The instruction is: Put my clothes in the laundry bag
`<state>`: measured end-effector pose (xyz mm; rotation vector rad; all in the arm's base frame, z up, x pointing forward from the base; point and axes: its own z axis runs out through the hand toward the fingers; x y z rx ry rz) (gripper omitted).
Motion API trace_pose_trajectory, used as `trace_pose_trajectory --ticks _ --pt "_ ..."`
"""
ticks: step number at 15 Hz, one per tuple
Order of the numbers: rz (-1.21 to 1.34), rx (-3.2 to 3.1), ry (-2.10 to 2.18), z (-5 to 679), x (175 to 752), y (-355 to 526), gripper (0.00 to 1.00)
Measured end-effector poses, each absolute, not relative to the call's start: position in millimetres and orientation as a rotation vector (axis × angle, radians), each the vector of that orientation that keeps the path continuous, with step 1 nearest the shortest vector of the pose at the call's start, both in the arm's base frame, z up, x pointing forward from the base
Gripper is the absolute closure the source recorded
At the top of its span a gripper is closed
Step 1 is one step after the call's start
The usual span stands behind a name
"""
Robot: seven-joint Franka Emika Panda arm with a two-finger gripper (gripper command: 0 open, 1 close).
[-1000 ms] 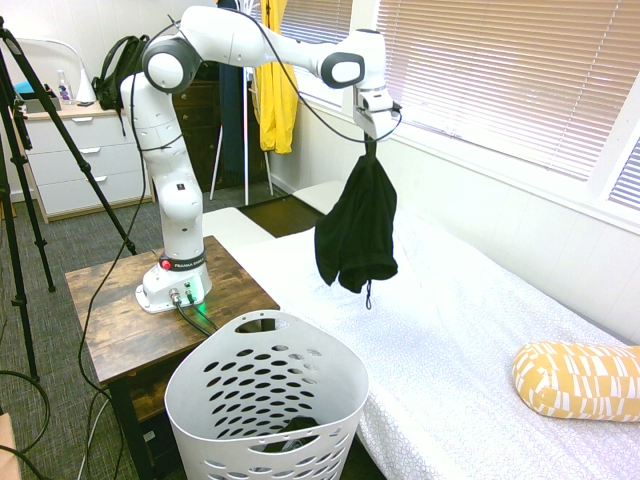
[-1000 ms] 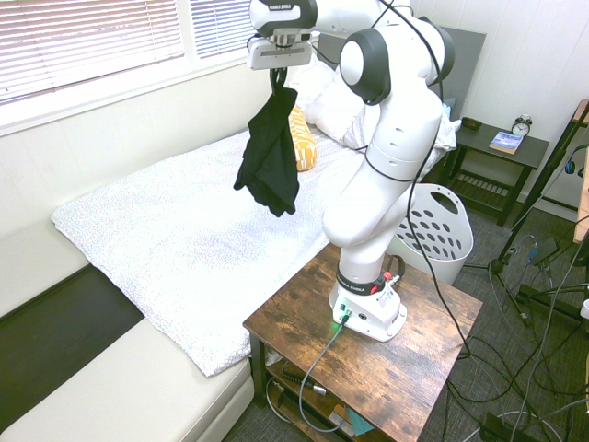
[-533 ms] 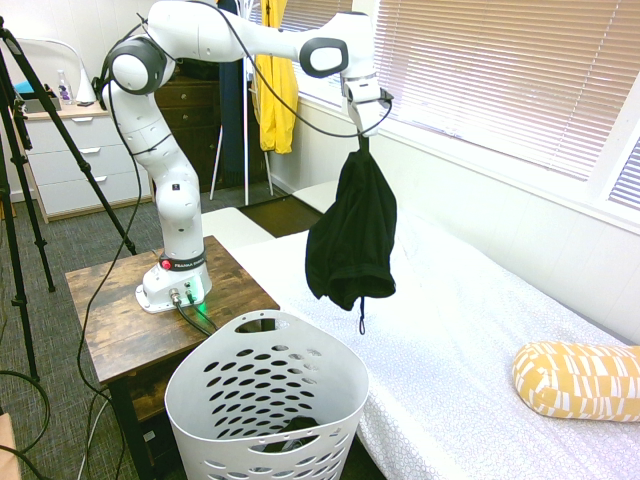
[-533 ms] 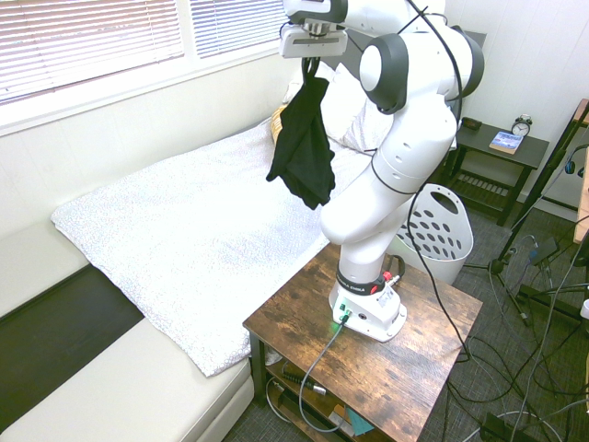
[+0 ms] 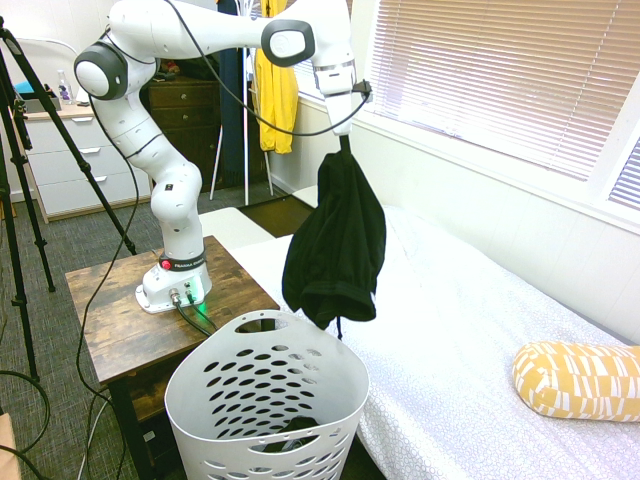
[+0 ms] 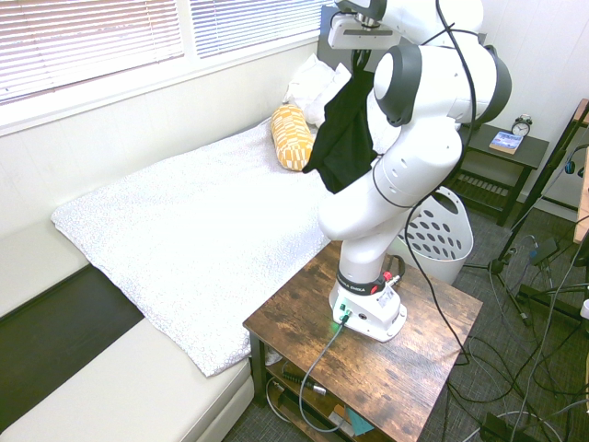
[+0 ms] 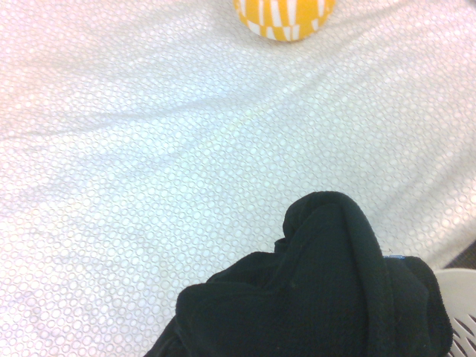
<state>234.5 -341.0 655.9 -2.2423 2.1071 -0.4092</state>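
One garment: you have a single black garment [image 5: 337, 240] hanging in the air, its hem just above the far rim of the basket; a thin cord dangles from the hem.
Gripper: your gripper [image 5: 345, 108] is clenched on the garment's top edge, high above the bed's near side.
Basket: one white holed basket [image 5: 266, 400] stands on the floor, between the wooden table and the bed; something dark lies at its bottom, too hidden to name.
Wrist view: black cloth [image 7: 327, 297] fills the lower part, with the white bedspread [image 7: 149, 149] beyond it and a sliver of basket rim [image 7: 461, 294] at the corner.
Bed: one bed [image 5: 480, 330] with a dotted white cover, under the window blinds [image 5: 500, 70].
Pillows: you can count one yellow patterned pillow [image 5: 578, 378] on the bed, and white pillows [image 6: 311, 85] at its head.
Table: one wooden table [image 5: 120, 320] carries the arm's base and touches the basket's side.
Behind: one yellow garment [image 5: 274, 85] hangs by a dark dresser [image 5: 195, 110]; one white chest of drawers [image 5: 75, 150] stands beside that.
Nightstand: one dark nightstand [image 6: 497, 152] holds a small clock and a book.
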Motion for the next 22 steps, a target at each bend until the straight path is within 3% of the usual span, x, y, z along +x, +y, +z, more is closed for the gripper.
trace_pose_trajectory --ticks 8,14,22 --pt "-0.440 -2.114 2.227 670 141 -352 1.00" --pt "-0.373 -2.017 2.363 612 100 -384 1.00" --pt "-0.313 -1.994 2.418 487 110 -415 1.00"
